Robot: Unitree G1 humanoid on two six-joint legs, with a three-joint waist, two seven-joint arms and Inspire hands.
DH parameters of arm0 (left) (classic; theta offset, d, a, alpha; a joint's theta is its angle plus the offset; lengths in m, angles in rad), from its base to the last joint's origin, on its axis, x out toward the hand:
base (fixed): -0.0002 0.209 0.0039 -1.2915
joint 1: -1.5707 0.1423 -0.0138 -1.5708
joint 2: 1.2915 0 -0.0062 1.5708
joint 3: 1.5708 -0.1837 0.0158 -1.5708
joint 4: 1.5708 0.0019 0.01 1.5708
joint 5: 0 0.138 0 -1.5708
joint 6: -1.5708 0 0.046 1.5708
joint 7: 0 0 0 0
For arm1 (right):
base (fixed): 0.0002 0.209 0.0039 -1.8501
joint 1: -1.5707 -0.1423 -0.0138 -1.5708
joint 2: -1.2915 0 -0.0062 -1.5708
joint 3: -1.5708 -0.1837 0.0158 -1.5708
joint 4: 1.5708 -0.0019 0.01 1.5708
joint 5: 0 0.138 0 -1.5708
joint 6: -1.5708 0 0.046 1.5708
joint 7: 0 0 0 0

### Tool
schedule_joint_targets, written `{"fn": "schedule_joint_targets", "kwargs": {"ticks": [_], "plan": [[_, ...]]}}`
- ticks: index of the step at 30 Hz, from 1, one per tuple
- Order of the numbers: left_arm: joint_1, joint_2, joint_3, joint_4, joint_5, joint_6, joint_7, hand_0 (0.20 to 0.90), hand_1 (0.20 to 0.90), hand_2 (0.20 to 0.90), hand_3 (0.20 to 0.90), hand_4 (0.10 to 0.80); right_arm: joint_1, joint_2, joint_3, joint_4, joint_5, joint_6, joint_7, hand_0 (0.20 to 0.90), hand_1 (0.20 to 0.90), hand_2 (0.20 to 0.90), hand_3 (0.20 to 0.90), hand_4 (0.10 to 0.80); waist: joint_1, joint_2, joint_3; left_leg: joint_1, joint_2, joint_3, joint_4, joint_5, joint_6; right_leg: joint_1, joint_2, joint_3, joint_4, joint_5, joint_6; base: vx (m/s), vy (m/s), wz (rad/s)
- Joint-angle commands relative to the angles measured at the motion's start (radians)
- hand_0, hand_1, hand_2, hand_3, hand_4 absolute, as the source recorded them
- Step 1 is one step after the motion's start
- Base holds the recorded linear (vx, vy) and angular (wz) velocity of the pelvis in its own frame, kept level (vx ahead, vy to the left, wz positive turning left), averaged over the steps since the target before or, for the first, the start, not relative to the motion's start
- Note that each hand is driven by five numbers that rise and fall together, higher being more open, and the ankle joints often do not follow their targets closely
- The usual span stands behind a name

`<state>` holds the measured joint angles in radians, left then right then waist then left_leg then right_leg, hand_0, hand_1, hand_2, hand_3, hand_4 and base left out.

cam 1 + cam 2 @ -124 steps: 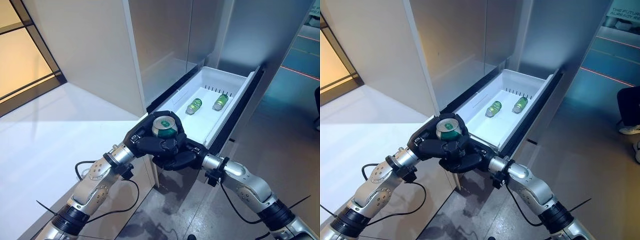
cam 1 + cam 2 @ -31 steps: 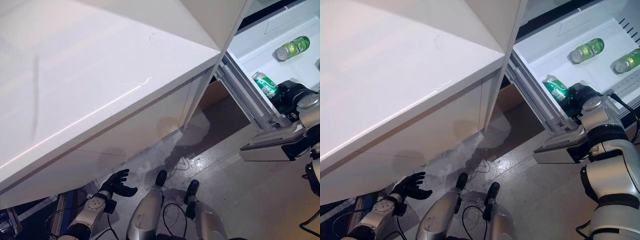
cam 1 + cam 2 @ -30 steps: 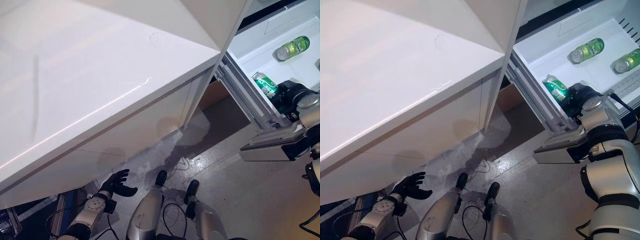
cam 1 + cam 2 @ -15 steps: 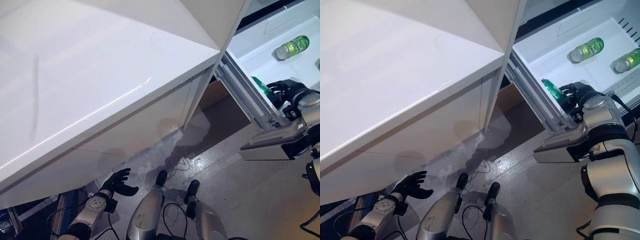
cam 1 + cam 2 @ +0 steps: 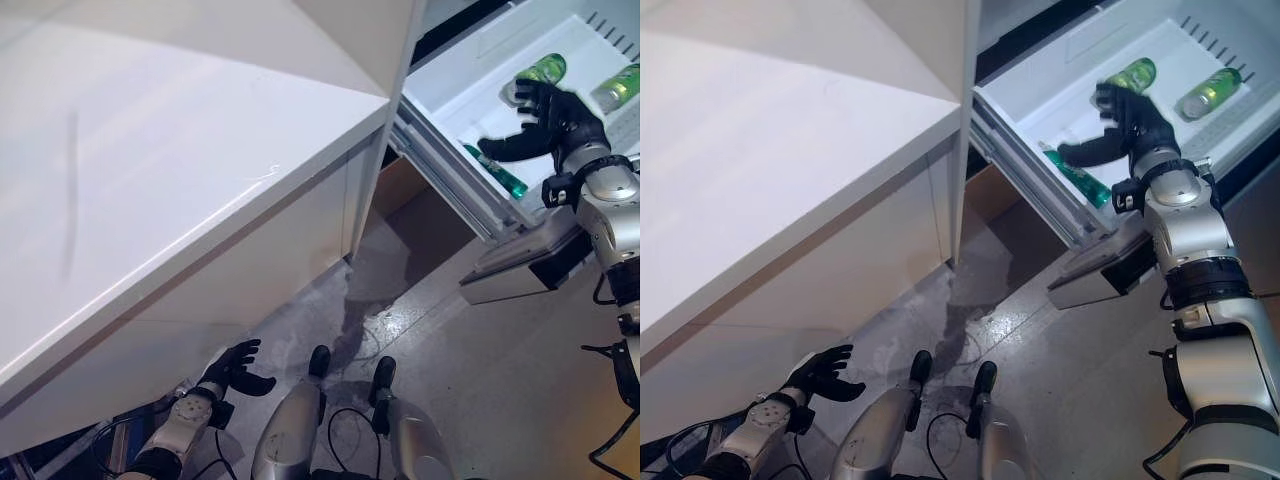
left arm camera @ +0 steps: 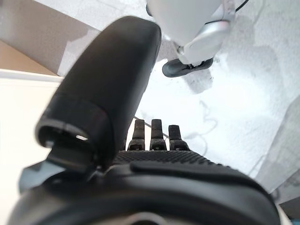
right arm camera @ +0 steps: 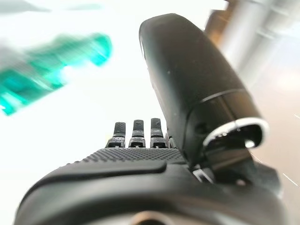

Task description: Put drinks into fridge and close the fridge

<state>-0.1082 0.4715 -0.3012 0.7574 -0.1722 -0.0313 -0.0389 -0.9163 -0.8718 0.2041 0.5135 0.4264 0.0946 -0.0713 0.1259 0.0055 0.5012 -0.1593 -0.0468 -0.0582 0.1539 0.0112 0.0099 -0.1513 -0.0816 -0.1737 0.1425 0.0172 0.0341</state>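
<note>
The fridge's white drawer point(image 5: 1067, 88) stands pulled out at the upper right. Green cans point(image 5: 1130, 75) lie at its far end. Another green can point(image 5: 1076, 177) lies on its side by the drawer's near wall and shows blurred in the right wrist view point(image 7: 47, 70). My right hand point(image 5: 1122, 127) hovers open just above the drawer, between that can and the far ones, holding nothing. Its straight fingers show in the right wrist view point(image 7: 138, 133). My left hand point(image 5: 233, 368) hangs open and empty low by the floor, under the counter's edge.
A white counter point(image 5: 150, 150) takes up the left and overhangs a white cabinet front point(image 5: 270, 250). The drawer's grey front panel point(image 5: 520, 262) juts out below my right arm. Grey floor point(image 5: 470, 380) lies below the drawer.
My right hand has let go of the green can, which now lies in the drawer. The hand has opened and now hovers above it. The camera has shifted. The left hand has moved down.
</note>
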Motion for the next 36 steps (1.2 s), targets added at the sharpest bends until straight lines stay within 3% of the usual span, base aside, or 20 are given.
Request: {"fn": "schedule_joint_targets", "kwargs": {"ticks": [1,6,11,15,20,28,36], "plan": [[0.102,-0.004,0.042,0.034,0.056,-0.043,0.003,0.900,0.900,0.900,0.900,0.800,0.057,-0.108,-0.133,-0.154,0.053,-0.176,-0.156,0.900,0.900,0.900,0.900,0.800,-0.048,-0.028,-0.161,0.031,-0.014,0.069,-0.015,-0.077,0.022,0.010,0.065,0.034,0.055,-0.092,0.004,0.048,-0.015,-0.20],[0.107,-0.058,0.083,0.116,0.086,-0.032,0.011,0.900,0.900,0.900,0.900,0.800,0.248,-0.034,-0.314,-0.249,0.137,-0.324,-0.252,0.900,0.900,0.900,0.900,0.800,-0.080,-0.047,-0.253,0.087,-0.021,0.082,-0.024,-0.106,0.019,0.069,0.064,0.062,0.009,-0.094,0.014,0.056,-0.005,-0.23],[0.108,-0.094,0.071,0.162,0.120,-0.018,0.018,0.900,0.900,0.900,0.900,0.800,0.401,0.114,-0.379,-0.287,0.127,-0.436,-0.354,0.900,0.900,0.900,0.900,0.800,-0.097,-0.043,-0.309,0.135,-0.015,0.099,-0.003,-0.143,0.028,0.109,0.057,0.078,0.022,-0.117,0.013,0.115,0.010,-0.27],[0.094,-0.117,0.065,0.165,0.126,-0.022,0.000,0.900,0.900,0.900,0.900,0.800,0.473,0.208,-0.392,-0.259,0.121,-0.489,-0.410,0.900,0.900,0.900,0.900,0.800,-0.099,-0.046,-0.304,0.123,-0.015,0.100,0.165,-0.246,0.052,0.122,0.019,0.081,0.121,-0.169,-0.011,0.103,-0.011,-0.17],[0.078,-0.126,0.044,0.158,0.123,-0.020,0.007,0.900,0.900,0.900,0.900,0.800,0.480,0.239,-0.401,-0.188,0.203,-0.523,-0.443,0.900,0.900,0.900,0.900,0.800,-0.092,-0.036,-0.266,0.074,-0.015,0.087,0.345,-0.358,0.098,0.079,-0.012,0.073,0.333,-0.259,-0.043,0.061,0.008,0.01],[0.087,-0.114,0.053,0.160,0.041,0.006,0.062,0.900,0.900,0.900,0.900,0.800,0.421,0.226,-0.351,-0.097,0.191,-0.457,-0.304,0.900,0.900,0.900,0.900,0.800,-0.085,-0.027,-0.198,-0.069,-0.038,0.088,0.558,-0.408,0.126,-0.073,-0.033,0.082,0.544,-0.304,-0.073,-0.033,0.025,0.08],[0.077,-0.076,0.084,0.122,-0.040,0.025,0.117,0.900,0.900,0.900,0.900,0.800,0.262,0.100,-0.255,-0.017,0.152,-0.355,-0.182,0.900,0.900,0.900,0.900,0.800,-0.043,-0.010,-0.091,-0.269,-0.070,0.078,0.715,-0.415,0.135,-0.287,-0.040,0.071,0.728,-0.337,-0.101,-0.219,0.045,0.05]]}}
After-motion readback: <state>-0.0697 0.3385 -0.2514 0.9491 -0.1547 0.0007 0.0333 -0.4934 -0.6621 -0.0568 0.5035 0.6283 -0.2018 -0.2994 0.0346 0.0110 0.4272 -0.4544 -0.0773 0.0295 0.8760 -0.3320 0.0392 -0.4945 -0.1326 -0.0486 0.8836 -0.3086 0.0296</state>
